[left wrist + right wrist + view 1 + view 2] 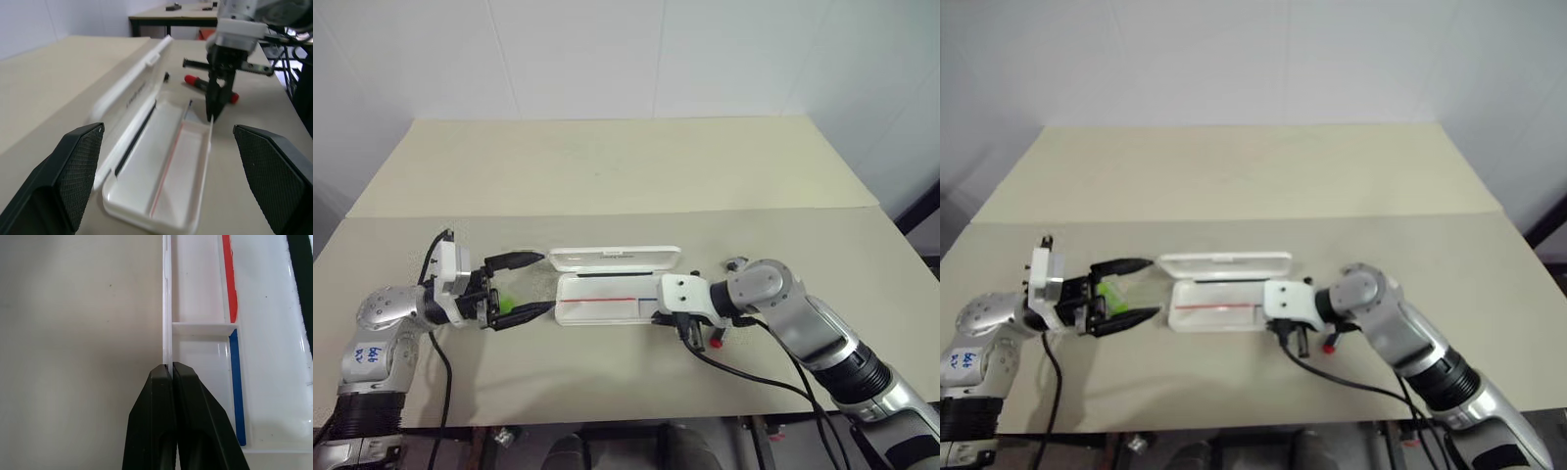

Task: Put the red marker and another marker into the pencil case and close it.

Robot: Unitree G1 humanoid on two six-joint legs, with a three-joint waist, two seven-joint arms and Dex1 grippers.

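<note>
The pencil case (607, 299) lies open, tray bare.

White pencil case (607, 299) lies open; red marker (209, 88) and green highlighter (506, 303) lie outside.

Left pincer (530, 285) spread; right pincer (171, 369) pinched.

Soft, even light from above fills the scene, leaving only faint, short shadows on the pale table (607, 176) and a mild sheen along the white rim of the pencil case (612, 259). In the left wrist view the near fingers (73, 171) of the left end effector are sharp enough to show their textured pads, while the right end effector (215, 105) and the background beyond it are blurred. The right wrist view is bright, nearly washed out on the case's white plastic, with its black fingers (161, 421) dark and crisp.
</note>
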